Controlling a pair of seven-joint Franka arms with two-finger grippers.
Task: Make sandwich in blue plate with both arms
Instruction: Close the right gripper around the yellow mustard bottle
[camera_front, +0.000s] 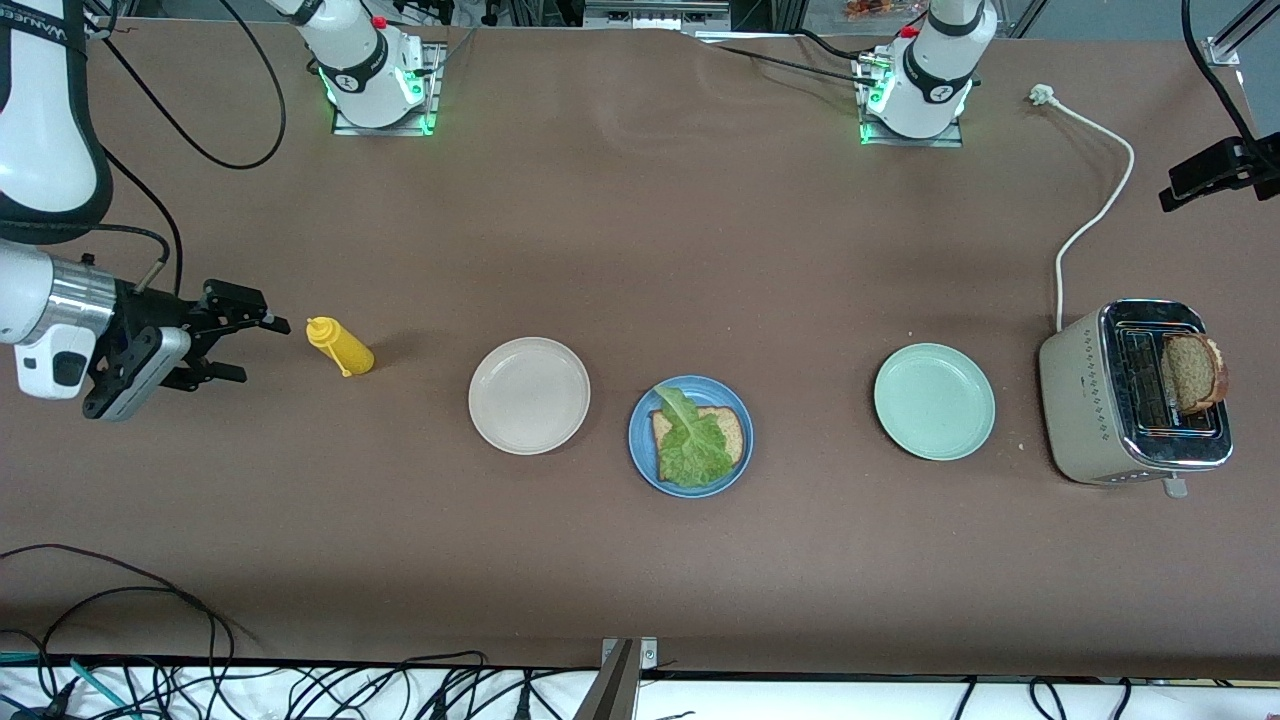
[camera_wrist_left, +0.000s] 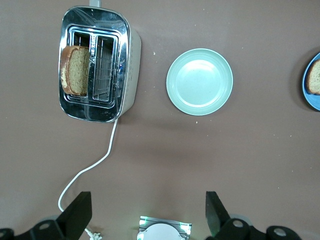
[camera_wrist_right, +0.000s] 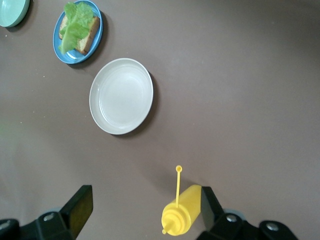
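blue plate (camera_front: 640, 462): nearest, bread (camera_front: 738, 432) plus lettuce (camera_front: 690, 445) on it | toaster (camera_front: 1080, 400) slice (camera_front: 1192, 372): light, crumbly; we pinch its exposed edges | left gripper (camera_wrist_left: 147, 210) apart over table; right gripper (camera_front: 240, 345) apart, beside mustard bottle (camera_front: 340, 346)

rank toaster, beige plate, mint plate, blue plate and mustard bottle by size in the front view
1. toaster
2. blue plate, beige plate and mint plate: they look about alike, so no order among them
3. mustard bottle
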